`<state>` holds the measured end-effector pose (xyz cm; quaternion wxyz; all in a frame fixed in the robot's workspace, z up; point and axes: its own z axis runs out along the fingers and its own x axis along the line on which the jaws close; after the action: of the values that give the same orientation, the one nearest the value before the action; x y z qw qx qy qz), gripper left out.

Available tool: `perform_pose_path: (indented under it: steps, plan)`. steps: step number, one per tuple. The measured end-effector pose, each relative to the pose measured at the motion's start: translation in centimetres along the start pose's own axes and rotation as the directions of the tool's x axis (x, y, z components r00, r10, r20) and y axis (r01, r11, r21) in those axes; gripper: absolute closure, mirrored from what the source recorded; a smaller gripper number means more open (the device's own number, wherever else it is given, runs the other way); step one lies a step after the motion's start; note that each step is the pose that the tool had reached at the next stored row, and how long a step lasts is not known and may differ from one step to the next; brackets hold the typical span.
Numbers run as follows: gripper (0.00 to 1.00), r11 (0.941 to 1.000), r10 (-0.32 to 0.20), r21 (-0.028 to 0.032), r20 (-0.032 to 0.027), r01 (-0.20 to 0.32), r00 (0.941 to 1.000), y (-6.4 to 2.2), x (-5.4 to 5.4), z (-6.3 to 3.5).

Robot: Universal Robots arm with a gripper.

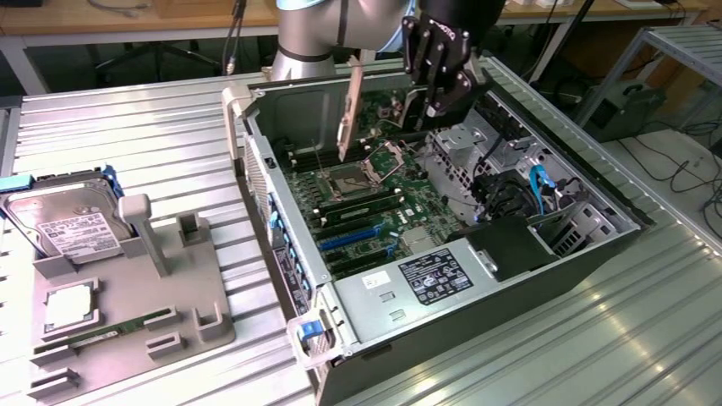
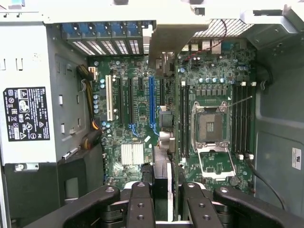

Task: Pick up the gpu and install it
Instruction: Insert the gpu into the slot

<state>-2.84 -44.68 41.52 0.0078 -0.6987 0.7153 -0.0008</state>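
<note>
The gpu (image 1: 353,106) hangs on edge above the open computer case (image 1: 587,194), its silver bracket pointing down toward the motherboard (image 1: 361,203). My gripper (image 1: 438,85) is shut on its black card body. In the wrist view the gpu (image 2: 161,171) runs edge-on from my gripper (image 2: 167,204) to its bracket near the case's rear wall. It hovers clear of the board, just beside the long blue slot (image 2: 152,104), between that slot and the memory slots. The blue slots (image 1: 344,239) also show in the exterior view.
The CPU socket (image 2: 209,126) and the power supply (image 1: 434,275) lie inside the case. On the exterior view's left, a grey fixture (image 1: 135,313) holds a silver hard drive (image 1: 68,224) and a green memory stick (image 1: 107,330). Cables (image 1: 536,190) crowd the drive bay.
</note>
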Motion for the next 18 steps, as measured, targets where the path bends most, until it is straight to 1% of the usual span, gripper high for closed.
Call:
perform_pose_path:
  steps: [18]
  plan:
    - [0.72, 1.0, -0.004, 0.0, 0.0, 0.004, 1.0, 0.01, 0.0, 1.25]
